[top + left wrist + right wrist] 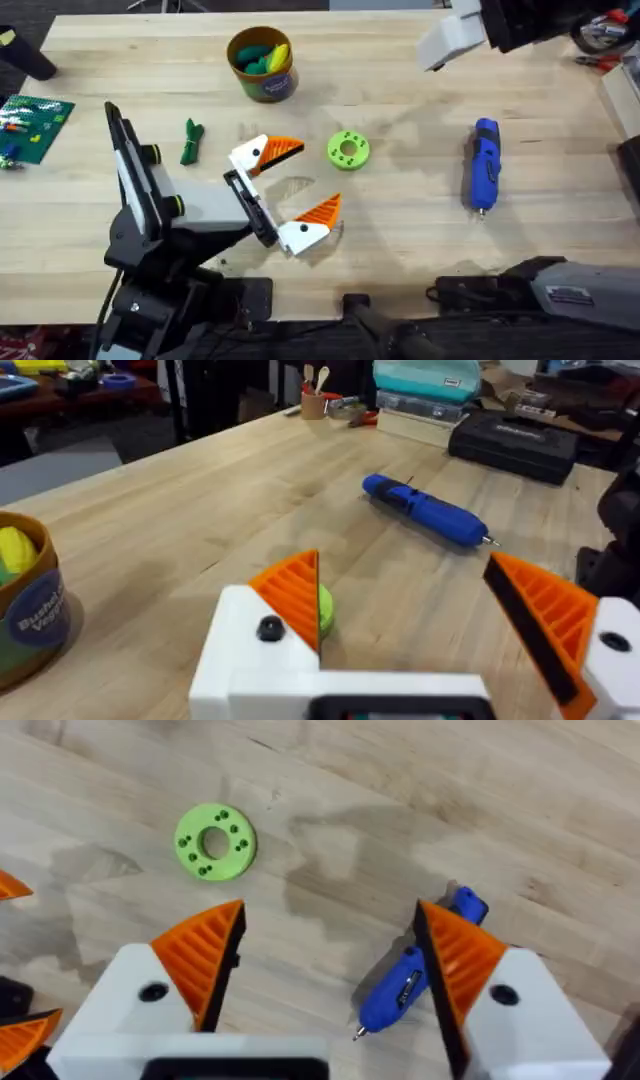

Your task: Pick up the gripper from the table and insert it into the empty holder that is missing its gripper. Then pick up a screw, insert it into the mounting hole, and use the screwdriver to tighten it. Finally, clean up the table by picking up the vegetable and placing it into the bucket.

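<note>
Hanging spread wide high up beyond the screwdriver [395, 990], the right gripper [330, 920] should probably drop squarely across its blue body before closing, while the left gripper [400, 575] rests equally released.

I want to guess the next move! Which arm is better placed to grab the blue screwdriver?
The right. Its open tool hovers high up beyond the screwdriver, which lies on the right side of the table. The left tool sits farther off, on the other side of the green disc.
</note>
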### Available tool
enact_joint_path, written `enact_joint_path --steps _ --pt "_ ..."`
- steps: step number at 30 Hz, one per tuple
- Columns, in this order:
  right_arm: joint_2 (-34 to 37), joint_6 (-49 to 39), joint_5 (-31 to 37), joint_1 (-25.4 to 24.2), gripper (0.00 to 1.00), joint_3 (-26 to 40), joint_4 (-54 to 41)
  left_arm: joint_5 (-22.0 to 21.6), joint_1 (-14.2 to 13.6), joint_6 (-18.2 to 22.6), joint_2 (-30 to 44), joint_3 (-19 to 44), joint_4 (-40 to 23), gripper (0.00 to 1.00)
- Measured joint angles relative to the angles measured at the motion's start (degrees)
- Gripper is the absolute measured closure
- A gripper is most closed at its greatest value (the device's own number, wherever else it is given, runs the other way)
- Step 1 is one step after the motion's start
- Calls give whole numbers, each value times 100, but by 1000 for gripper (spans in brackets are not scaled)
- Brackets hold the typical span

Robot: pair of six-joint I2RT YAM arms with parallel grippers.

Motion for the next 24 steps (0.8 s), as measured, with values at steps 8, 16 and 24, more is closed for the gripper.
enact_joint_path --steps 8,16,24 --pt "2 366 605 -379 7 -3 -3 -2 0 2 0 0 0 15" --pt "2 470 91 -1481 9 -387 36 0 0 -3 0 0 0 251" --pt "7 463 -188 -2123 7 -981 298 -2 0 24 0 0 2 995"
